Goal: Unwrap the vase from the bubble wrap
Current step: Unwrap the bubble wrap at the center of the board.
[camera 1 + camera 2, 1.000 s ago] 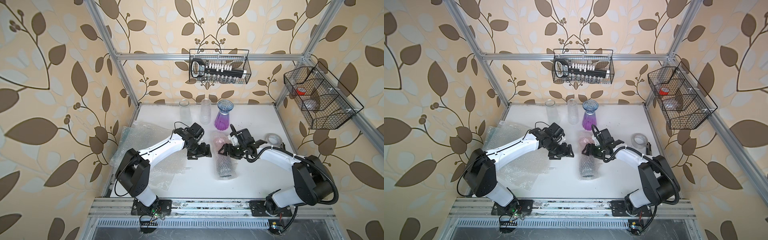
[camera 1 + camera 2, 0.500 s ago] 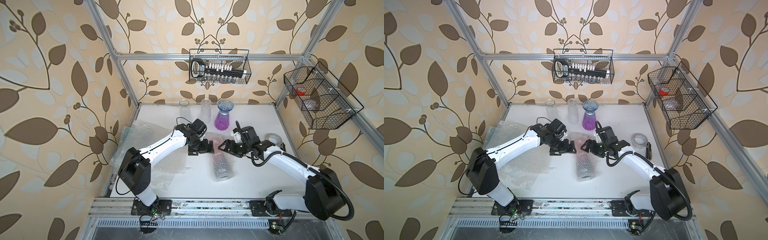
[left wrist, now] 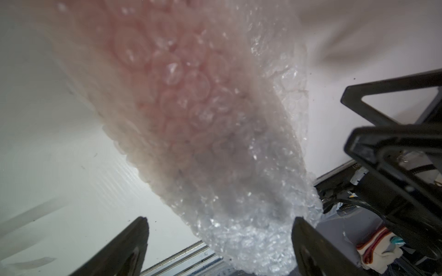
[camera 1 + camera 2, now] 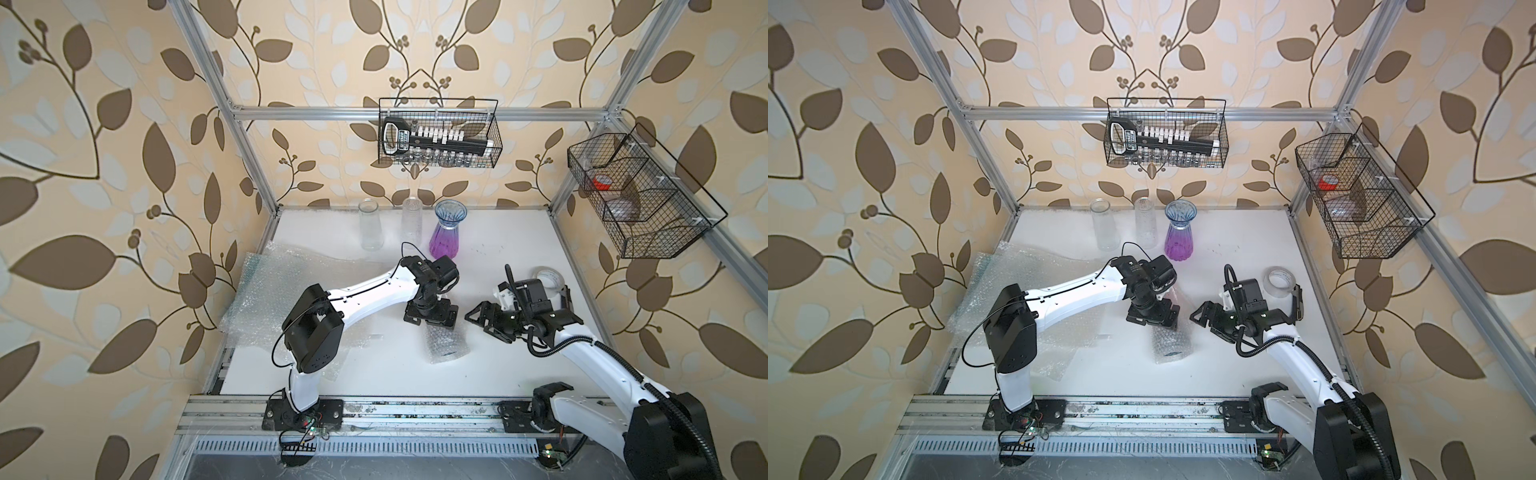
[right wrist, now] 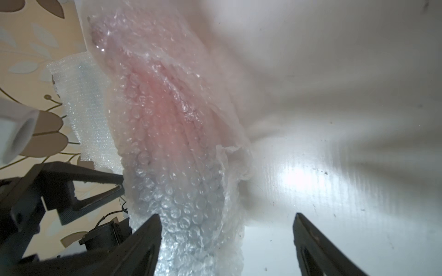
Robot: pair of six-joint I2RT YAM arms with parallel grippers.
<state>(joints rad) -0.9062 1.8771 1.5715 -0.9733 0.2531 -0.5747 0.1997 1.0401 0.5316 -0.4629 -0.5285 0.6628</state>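
Observation:
The vase (image 3: pixel 172 78) lies on its side on the white table, showing only as a pink tint through the bubble wrap (image 4: pixel 446 347) (image 4: pixel 1170 347) rolled round it. My left gripper (image 4: pixel 430 318) (image 3: pixel 218 239) hangs over the middle of the bundle with its jaws open. The wrap's end lies between its fingers (image 3: pixel 126 248) and brushes one. My right gripper (image 4: pixel 484 322) (image 5: pixel 226 239) stands open just to the right of the bundle. Part of the wrap (image 5: pixel 186 215) reaches in beside one of its fingers (image 5: pixel 143 243); nothing is pinched.
Loose sheets of bubble wrap (image 4: pixel 282 299) lie at the table's left under the left arm. Two clear vases (image 4: pixel 370 224) (image 4: pixel 411 220) and a purple one (image 4: pixel 446 232) stand at the back. A tape roll (image 4: pixel 548 278) sits behind the right arm. Wire baskets (image 4: pixel 438 133) (image 4: pixel 636 195) hang on the walls.
My left gripper has moved right and forward, over the bundle's middle. The right gripper has drawn back to the right of the bundle. The bundle has shifted slightly toward the front.

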